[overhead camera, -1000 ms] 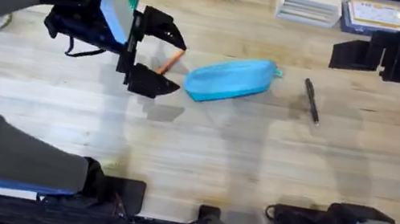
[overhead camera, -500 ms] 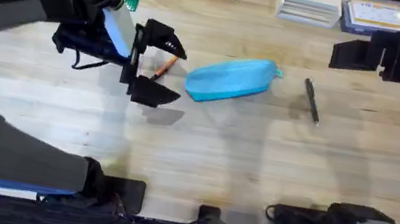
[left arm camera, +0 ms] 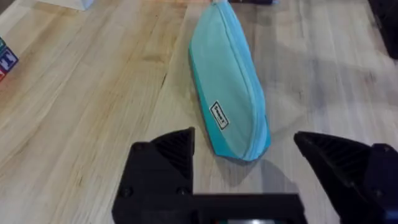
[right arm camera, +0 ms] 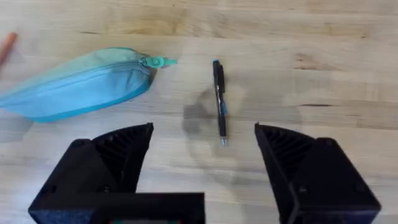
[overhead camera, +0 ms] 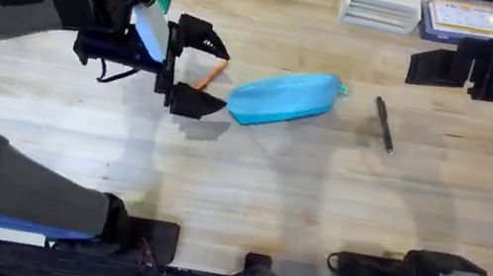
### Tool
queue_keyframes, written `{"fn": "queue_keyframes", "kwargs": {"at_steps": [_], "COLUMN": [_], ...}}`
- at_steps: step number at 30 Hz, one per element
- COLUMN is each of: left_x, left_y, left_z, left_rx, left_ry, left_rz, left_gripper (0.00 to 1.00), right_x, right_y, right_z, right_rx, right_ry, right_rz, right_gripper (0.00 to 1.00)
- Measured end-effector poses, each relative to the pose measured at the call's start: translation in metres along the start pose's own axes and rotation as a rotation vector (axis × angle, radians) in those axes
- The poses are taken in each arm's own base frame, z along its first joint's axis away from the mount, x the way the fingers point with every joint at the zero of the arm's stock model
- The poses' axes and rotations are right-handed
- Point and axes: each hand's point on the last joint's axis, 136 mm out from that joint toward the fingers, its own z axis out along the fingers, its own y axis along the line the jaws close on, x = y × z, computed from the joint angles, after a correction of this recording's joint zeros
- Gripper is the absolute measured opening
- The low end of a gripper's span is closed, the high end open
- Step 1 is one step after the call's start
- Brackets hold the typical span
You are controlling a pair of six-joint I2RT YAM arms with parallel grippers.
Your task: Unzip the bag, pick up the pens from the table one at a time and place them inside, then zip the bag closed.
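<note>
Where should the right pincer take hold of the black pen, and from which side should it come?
Grip the black pen near its middle, coming straight down from above. It lies flat on the table, apart from the bag, so its top and sides are free. The right pincer is open; its fingers should probably close across the barrel, not along it.

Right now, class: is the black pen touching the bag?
Apart. The right wrist view shows bare table between the black pen and the bag; the overhead view shows the same gap.

We've got grey arm shells, black wedge-shaped fingers [left arm camera: 163, 163], a white wrist block, black cables trailing.
</note>
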Motion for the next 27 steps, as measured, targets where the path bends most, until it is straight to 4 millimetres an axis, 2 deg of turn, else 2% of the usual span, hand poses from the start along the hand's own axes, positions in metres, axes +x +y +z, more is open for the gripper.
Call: {"fn": "queue_keyframes", "kwargs": {"at_steps": [10, 19, 27], "left_x": [0.001, -0.007, 0.014], "left_y": [0.005, 0.007, 0.005], "left_z": [0.003, 0.018, 0.03], "left_rx": [0.0, 0.022, 0.064], "left_ry": [-0.032, -0.045, -0.038], "left_rz": [-0.115, -0.046, -0.124], "left_gripper": [0.995, 0.995, 0.995], "right_x": [0.0, 0.0, 0.0], "right_y": [0.0, 0.0, 0.0], "right_z": [0.0, 0.0, 0.0], "right_rx": [0.0, 0.0, 0.0], "right_ry": [0.0, 0.0, 0.0], "right_rz": [0.0, 0.0, 0.0], "right_gripper": [0.997, 0.998, 0.998]}}
